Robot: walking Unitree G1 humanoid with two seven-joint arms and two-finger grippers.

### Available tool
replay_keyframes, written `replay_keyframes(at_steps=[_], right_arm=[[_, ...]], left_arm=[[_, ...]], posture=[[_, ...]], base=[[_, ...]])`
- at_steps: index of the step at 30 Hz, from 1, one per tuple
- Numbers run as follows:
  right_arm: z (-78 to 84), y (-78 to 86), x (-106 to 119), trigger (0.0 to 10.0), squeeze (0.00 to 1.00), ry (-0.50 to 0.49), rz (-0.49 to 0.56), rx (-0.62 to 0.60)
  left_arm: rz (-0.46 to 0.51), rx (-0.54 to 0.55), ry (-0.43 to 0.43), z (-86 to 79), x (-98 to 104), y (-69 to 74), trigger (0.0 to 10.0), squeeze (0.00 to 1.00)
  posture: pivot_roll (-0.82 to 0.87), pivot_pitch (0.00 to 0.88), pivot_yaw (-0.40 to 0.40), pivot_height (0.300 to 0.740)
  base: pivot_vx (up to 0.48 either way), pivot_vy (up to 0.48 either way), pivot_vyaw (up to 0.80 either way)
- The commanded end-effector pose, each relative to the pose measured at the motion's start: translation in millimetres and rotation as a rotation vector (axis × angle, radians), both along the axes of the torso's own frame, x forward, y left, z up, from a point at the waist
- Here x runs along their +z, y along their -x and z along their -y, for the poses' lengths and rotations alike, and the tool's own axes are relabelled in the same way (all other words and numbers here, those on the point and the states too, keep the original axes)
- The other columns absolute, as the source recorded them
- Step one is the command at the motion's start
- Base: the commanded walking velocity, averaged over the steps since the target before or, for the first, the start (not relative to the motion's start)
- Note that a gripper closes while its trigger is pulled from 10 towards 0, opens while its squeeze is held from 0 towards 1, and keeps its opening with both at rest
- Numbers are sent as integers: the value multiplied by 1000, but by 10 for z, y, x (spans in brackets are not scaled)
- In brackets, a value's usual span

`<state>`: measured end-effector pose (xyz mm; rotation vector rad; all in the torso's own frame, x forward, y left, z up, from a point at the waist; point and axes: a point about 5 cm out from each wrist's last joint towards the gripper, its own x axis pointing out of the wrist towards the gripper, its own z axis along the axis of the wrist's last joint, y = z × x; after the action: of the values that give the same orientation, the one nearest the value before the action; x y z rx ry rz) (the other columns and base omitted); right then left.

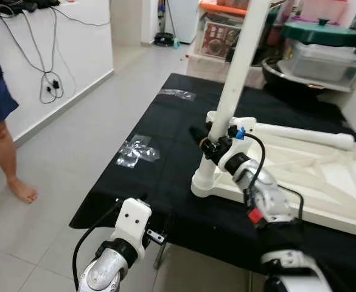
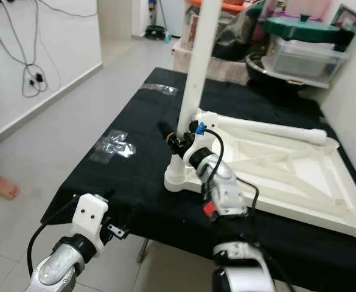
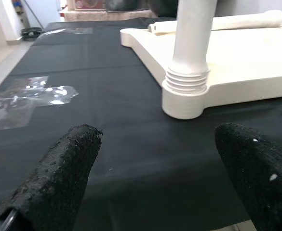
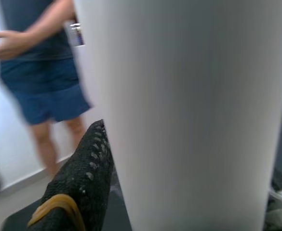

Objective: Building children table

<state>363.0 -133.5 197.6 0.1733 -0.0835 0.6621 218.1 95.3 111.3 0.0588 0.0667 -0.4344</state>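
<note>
Left eye view shows the white table leg (image 1: 241,58) standing nearly upright, leaning slightly, its threaded foot seated in the corner socket (image 1: 205,180) of the upturned white tabletop (image 1: 324,182) on the black cloth (image 1: 165,158). The right gripper (image 1: 207,141) grips that leg well above the socket, fingers pinching it from the side; the right wrist view has one finger (image 4: 83,173) flat against it. The leg's long axis runs vertically, so turning it home likely falls to this arm. The left gripper (image 3: 165,178) hovers at the near table edge, jaws spread wide and empty, the socket straight ahead of them.
</note>
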Motion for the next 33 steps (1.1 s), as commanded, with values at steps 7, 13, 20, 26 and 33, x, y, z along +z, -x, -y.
replay_keyframes(at_steps=[7,13,20,26,33], right_arm=[[-245,85,99,10000,0,20,-33,487],[-316,59,145,10000,0,41,-12,578],[-254,-164,69,0,0,34,3,185],[-85,-147,-38,0,0,15,-38,-74],[248,187,-361,0,0,2,-238,-868]], left_arm=[[-20,-64,-35,55,-15,51,10000,0],[-19,-65,-26,57,-4,54,10000,0],[35,-72,-12,65,75,21,10000,0],[27,-68,-15,55,57,21,10000,0],[19,-57,-25,18,20,19,10000,0]], posture=[[131,0,-117,740],[131,0,-118,740],[127,0,-106,740],[125,0,-110,740],[115,0,-110,740]], base=[[0,0,0],[0,0,0],[0,0,0],[0,0,0],[0,0,0]])
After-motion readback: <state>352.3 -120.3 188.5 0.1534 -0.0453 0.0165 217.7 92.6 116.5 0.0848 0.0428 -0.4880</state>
